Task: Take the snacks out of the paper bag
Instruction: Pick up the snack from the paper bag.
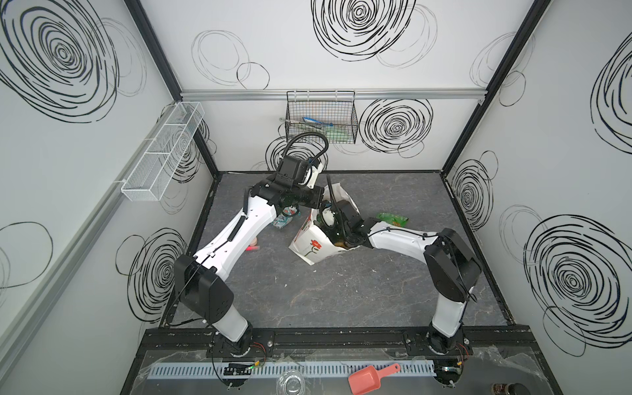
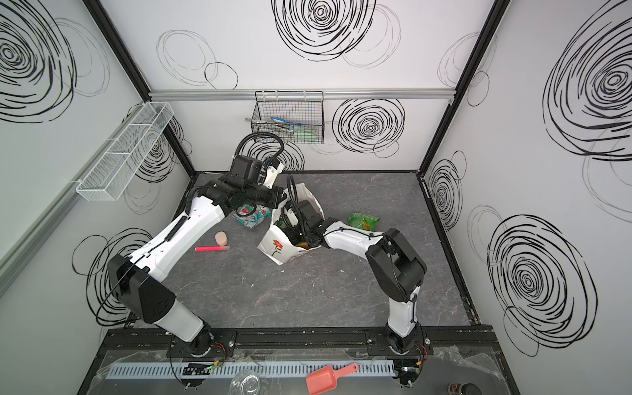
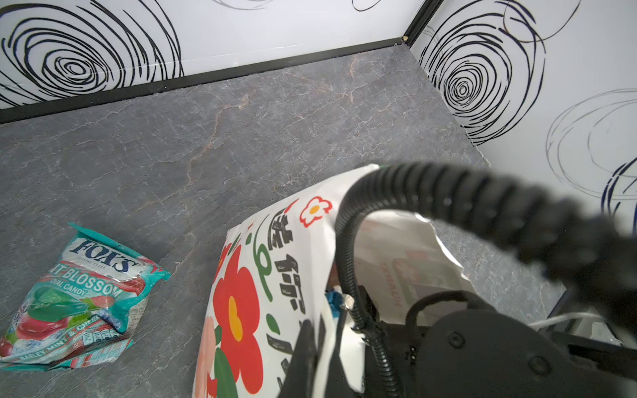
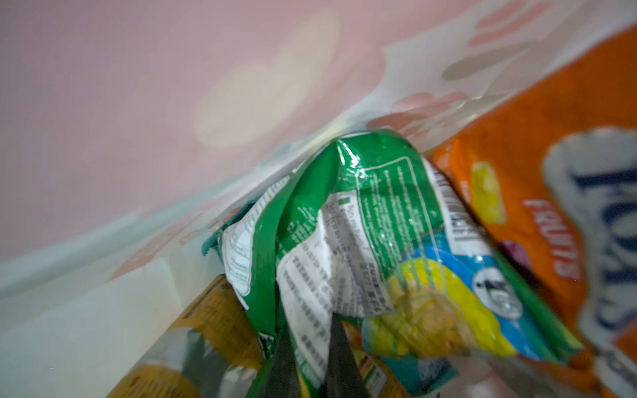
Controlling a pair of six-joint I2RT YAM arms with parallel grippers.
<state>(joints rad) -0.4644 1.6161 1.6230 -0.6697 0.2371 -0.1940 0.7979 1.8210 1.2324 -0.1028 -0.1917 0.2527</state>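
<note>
Right fingers [image 4: 336,351] are deep in the bag [image 1: 309,246], pinched on a crumpled fold of the green packet [image 4: 362,179]. Left fingers [image 3: 303,348] are clamped on the bag's rim and hold its mouth open. The bag stands slumped near mid-table, a little to the far side, with its mouth open toward the right arm. Inside it, beside the green packet, lie an orange packet [image 4: 517,165] and a yellow packet [image 4: 206,310]. Two snacks are already out: a teal packet [image 3: 79,303] on the table just left of the bag, and a second green packet [image 1: 393,219] just right of it. The packets look light, soft and crinkly, and their slick foil would likely slip from a shallow pinch. A fold or the sealed end seam seems a better hold than the puffed middle. The bag's paper is thin and may lift or tear if a packet drags on it, so the rim hold matters. The table [image 1: 342,301] is flat, matte and dark grey with marbling. White walls with black swirls close it on three sides, and a wire basket [image 1: 321,119] hangs on the far wall.
</note>
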